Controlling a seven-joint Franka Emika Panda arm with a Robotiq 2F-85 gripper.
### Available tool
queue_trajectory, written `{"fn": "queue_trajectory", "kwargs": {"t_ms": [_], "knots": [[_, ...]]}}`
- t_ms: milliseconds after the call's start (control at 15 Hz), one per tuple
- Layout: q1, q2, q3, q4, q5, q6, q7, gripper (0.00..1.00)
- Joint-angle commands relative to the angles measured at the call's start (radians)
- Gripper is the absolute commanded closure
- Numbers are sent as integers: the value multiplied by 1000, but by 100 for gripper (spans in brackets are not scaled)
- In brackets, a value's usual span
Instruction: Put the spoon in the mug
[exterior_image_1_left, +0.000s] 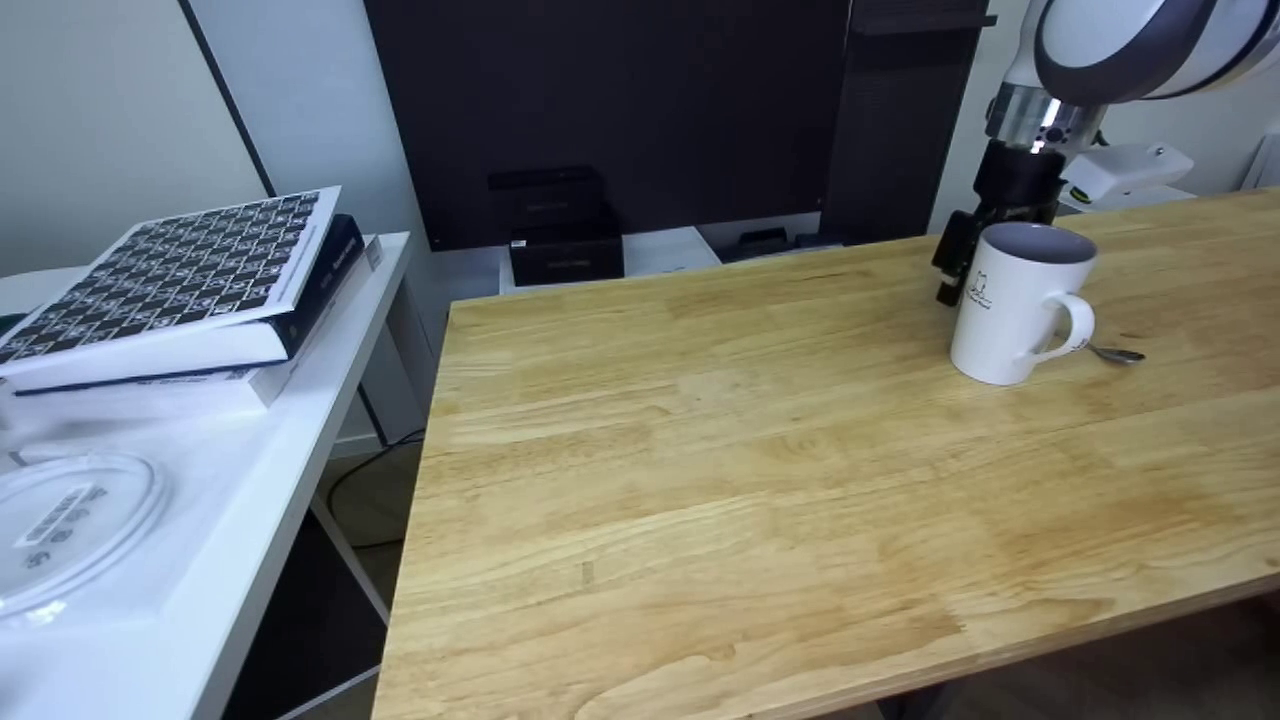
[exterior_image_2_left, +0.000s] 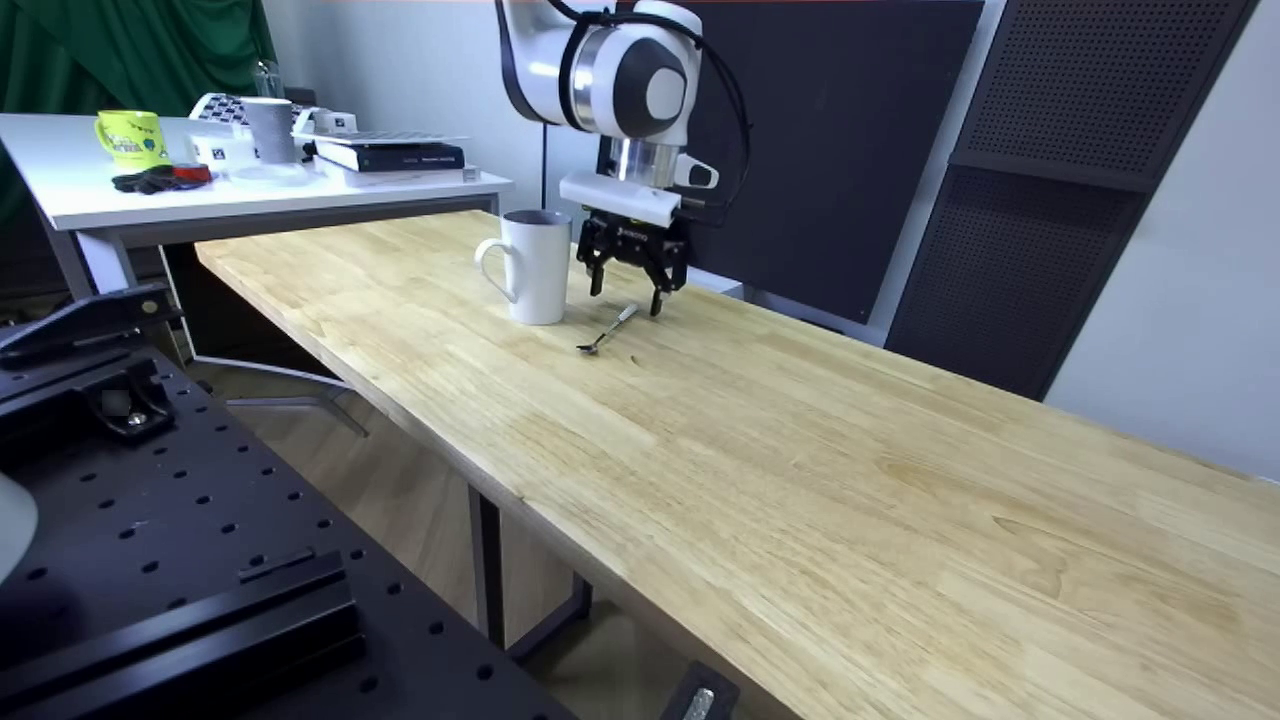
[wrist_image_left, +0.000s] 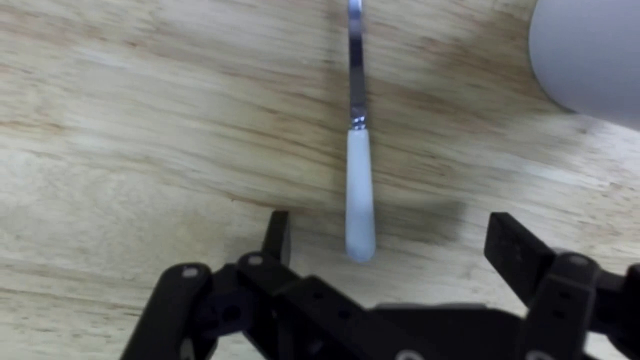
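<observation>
The spoon, with a silvery stem and a pale white handle end, lies flat on the wooden table in the wrist view (wrist_image_left: 360, 195). Its bowl is outside that view; the whole spoon shows in an exterior view (exterior_image_2_left: 608, 328). Only its bowl end (exterior_image_1_left: 1117, 355) shows past the mug in an exterior view. The white mug (exterior_image_1_left: 1008, 310) stands upright beside the spoon, also in an exterior view (exterior_image_2_left: 541, 270) and partly in the wrist view (wrist_image_left: 592, 60). My gripper (wrist_image_left: 390, 217) is open and empty, pointing down, fingers either side of the spoon's handle end, closer to the left finger.
The wooden table (exterior_image_1_left: 700, 480) carries the mug and spoon. A dark panel (exterior_image_2_left: 830, 150) stands behind it. A white side table (exterior_image_2_left: 230, 205) holds books (exterior_image_2_left: 385, 155), a yellow mug (exterior_image_2_left: 133, 140) and other items. A black perforated platform (exterior_image_2_left: 190, 560) is at the near side.
</observation>
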Motion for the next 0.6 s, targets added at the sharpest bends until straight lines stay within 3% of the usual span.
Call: {"fn": "queue_trajectory", "kwargs": {"t_ms": [0, 67, 133, 533], "knots": [[20, 8, -16, 42, -31, -35, 55, 0], [22, 9, -17, 44, -35, -38, 55, 0], [23, 9, -17, 46, -39, -39, 58, 20], [37, 4, -24, 43, -51, -39, 63, 61]]}}
